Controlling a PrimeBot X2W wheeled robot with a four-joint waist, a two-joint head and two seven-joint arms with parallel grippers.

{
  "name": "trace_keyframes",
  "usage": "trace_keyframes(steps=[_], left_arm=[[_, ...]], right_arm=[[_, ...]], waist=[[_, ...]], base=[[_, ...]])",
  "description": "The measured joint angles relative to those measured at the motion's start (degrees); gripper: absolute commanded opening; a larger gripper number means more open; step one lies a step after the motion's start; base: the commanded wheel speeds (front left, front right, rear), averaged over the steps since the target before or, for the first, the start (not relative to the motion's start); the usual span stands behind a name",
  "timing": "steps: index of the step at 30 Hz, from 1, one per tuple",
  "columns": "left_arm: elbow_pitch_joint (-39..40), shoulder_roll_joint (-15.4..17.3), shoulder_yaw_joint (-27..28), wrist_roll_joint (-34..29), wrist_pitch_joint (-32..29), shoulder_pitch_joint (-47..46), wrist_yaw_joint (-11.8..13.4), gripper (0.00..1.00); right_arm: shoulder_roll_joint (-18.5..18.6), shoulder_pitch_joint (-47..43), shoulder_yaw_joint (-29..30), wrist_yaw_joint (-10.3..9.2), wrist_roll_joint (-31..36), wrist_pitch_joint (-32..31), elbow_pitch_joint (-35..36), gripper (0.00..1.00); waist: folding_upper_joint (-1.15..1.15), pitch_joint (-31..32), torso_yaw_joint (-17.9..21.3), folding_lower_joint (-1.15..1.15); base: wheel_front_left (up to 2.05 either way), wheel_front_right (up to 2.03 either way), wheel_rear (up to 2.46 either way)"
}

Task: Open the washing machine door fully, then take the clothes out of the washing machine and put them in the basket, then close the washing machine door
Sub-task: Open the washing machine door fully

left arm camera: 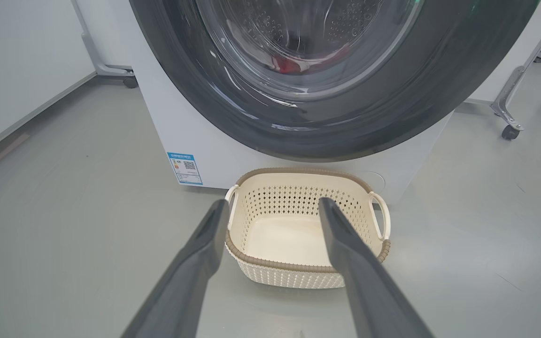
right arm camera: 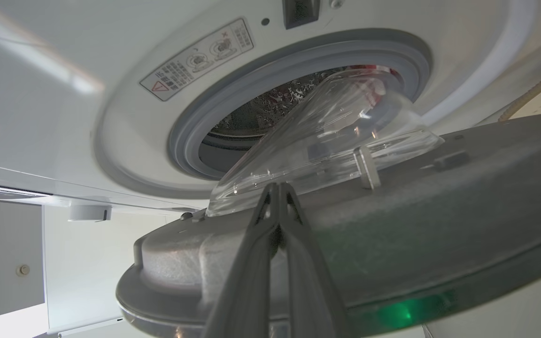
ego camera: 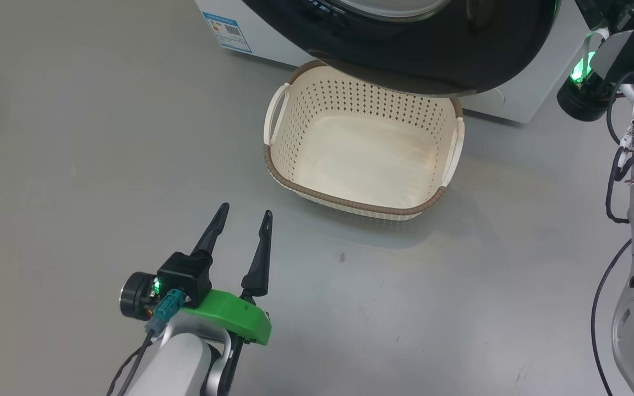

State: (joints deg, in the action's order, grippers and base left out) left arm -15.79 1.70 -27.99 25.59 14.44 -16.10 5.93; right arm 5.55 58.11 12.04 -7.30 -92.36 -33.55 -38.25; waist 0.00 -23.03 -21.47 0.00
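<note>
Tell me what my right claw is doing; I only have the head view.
Observer: The right claw is shut, tips at the foot of the glass bowl on the inner face of the washing machine door.
Operator: Report how wide it stands.
Observer: Partly open; the right wrist view shows a gap between it and the grey gasket.
Operator: Now look inside.
Observer: Red clothes lie in there, seen through the glass in the left wrist view.

Grey floor [ego camera: 75, 165] with a small dark mark [ego camera: 342, 257]. Castors left [left arm camera: 130, 82] and right [left arm camera: 509, 133] under metal legs. White wall [left arm camera: 17, 61].
</note>
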Motion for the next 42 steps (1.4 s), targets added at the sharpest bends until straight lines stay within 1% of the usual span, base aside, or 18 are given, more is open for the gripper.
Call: trace_keyframes(steps=[9,12,14,16,18,20,21,24,25,32,37,40,42], left_arm=[[0.16,0.00,0.12,-0.41,0.00,0.01,0.01,1.00],[0.18,0.00,0.15,-0.41,0.00,0.01,0.01,1.00],[0.13,0.00,0.31,-0.41,0.00,0.02,0.02,1.00],[-0.07,0.00,0.48,-0.42,0.00,0.02,0.05,1.00],[-0.13,0.01,0.80,-0.49,0.00,0.07,0.08,1.00],[-0.25,0.00,1.51,-0.58,0.00,0.10,0.11,1.00],[-0.32,0.04,2.21,-1.27,0.00,0.21,0.12,1.00],[-0.52,0.05,2.44,-2.24,0.00,0.38,0.12,1.00],[-0.53,0.04,2.56,-2.25,0.00,0.44,0.12,1.00],[-0.82,0.07,4.31,-3.01,0.00,1.19,0.13,1.00],[-1.27,0.08,6.23,-3.34,0.00,1.75,0.15,1.00],[-1.76,0.09,7.17,-3.76,0.00,2.75,0.16,1.00],[-1.91,0.10,7.54,-4.01,0.00,3.36,0.16,1.00]], right_arm=[[-0.07,0.00,-0.88,0.01,0.23,0.12,0.81,0.00],[-0.16,0.00,-0.77,0.37,0.82,1.46,1.49,0.00],[0.07,-0.01,-0.82,1.91,2.03,3.12,1.90,0.00],[1.30,-0.52,-2.16,4.05,5.06,4.56,2.22,0.00],[2.92,-1.68,-4.11,6.35,8.89,5.89,2.78,0.00],[3.64,-2.74,-5.50,8.59,11.09,6.84,3.33,0.00],[3.46,-3.42,-6.87,10.38,12.74,7.79,3.87,0.00],[3.93,-4.27,-9.11,13.00,16.29,9.44,4.68,0.00],[4.44,-4.81,-9.89,13.38,17.66,10.05,5.03,0.00],[7.56,-10.18,-16.03,14.28,27.95,15.04,8.43,0.00],[7.23,-15.35,-18.34,14.28,31.04,19.94,11.15,0.00],[7.58,-18.80,-21.43,14.28,35.05,22.88,13.27,0.00],[7.69,-20.98,-23.28,14.28,36.54,24.94,15.39,0.00]], waist=[[0.00,0.11,0.31,0.00],[0.00,0.13,0.38,0.00],[0.00,0.23,0.46,0.00],[0.00,0.56,0.56,0.00],[0.00,1.02,0.71,0.00],[0.00,1.50,0.91,0.00],[0.00,1.96,1.28,0.00],[0.00,2.55,2.05,0.00],[0.00,2.76,2.33,0.00],[0.00,4.22,4.56,0.00],[0.00,5.71,6.35,0.00],[0.00,6.77,7.55,0.00],[0.00,7.53,8.38,0.00]], base=[[0.00,0.00,0.00],[0.00,0.00,0.00],[0.00,0.00,0.00],[0.00,0.00,0.00],[0.00,0.00,0.00],[0.00,0.00,0.00],[0.00,0.00,0.00],[0.00,0.00,0.00],[0.00,0.00,0.00],[0.00,0.00,0.00],[0.00,0.00,0.00],[0.00,0.00,0.00],[0.00,0.00,0.00]])
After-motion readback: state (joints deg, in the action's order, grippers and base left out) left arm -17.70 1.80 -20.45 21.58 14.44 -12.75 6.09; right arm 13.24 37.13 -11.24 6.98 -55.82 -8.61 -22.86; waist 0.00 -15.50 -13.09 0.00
